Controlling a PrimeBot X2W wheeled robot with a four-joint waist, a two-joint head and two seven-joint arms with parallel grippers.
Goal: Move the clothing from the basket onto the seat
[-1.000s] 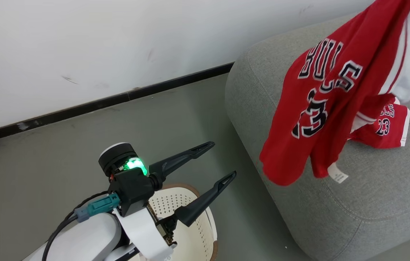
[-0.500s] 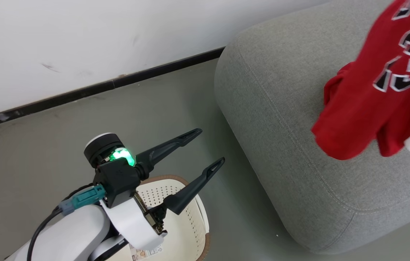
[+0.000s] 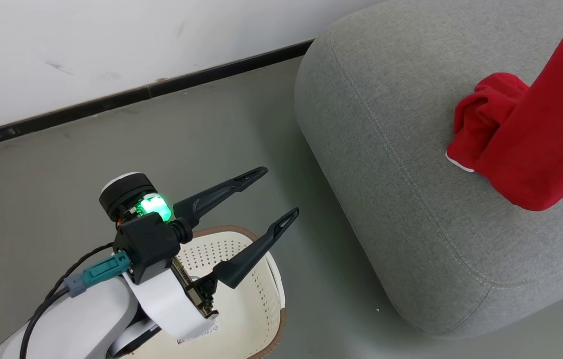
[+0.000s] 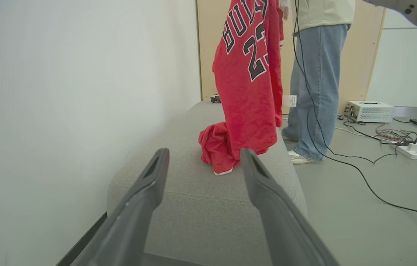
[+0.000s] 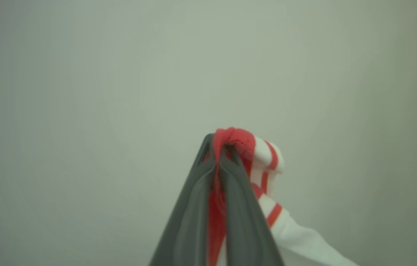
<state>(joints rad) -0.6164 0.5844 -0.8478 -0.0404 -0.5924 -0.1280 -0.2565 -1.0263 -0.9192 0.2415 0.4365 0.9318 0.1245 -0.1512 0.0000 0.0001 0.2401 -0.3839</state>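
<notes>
Gripping jersey (image 4: pixel 247 92) tight in right gripper (image 5: pixel 220 147), long axis vertical, straight above seat (image 3: pixel 386 174); left gripper (image 3: pixel 279 191) released, over basket (image 3: pixel 261 309)

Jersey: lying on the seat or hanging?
Hanging. The right pincer is shut on its trim; the jersey drapes straight down over the seat.

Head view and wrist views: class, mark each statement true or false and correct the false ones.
1. The right gripper is shut on the jersey. True.
2. The left gripper holds a garment. False: it is open and empty.
3. The basket stands on the seat. False: it stands on the floor beside the seat.
4. A crumpled red garment lies on the seat. True.
</notes>
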